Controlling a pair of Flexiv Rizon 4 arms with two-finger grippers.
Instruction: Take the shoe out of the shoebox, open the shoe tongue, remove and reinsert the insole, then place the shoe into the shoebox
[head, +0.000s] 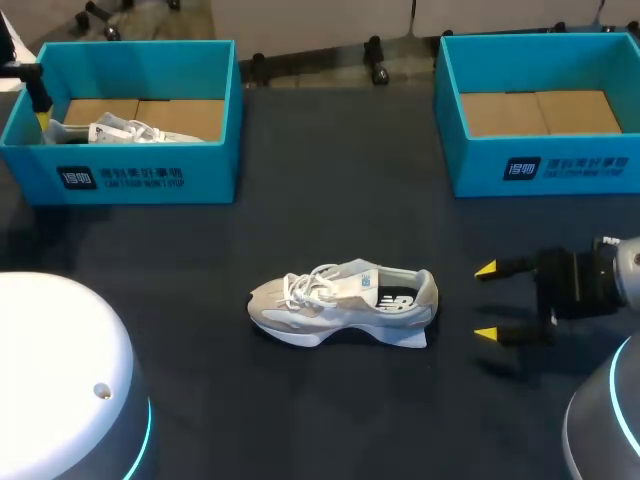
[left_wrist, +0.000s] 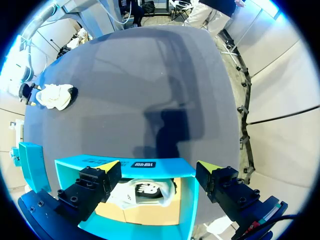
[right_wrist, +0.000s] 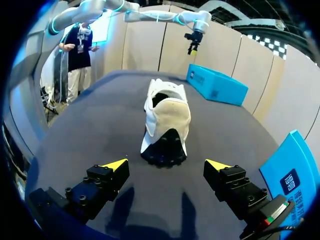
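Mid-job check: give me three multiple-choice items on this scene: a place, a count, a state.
1. The shoe nearest the right claw lies: A in a box; B on the table; C in the claw.
2. Teal boxes on the table: A one; B two; C three.
3. The right claw is: A shut on the shoe; B shut on a box; C open, clear of the shoe.
Answers: 1 B, it rests on the dark tabletop; 2 B, one at each far side; 3 C, its yellow tips stand apart behind the heel.
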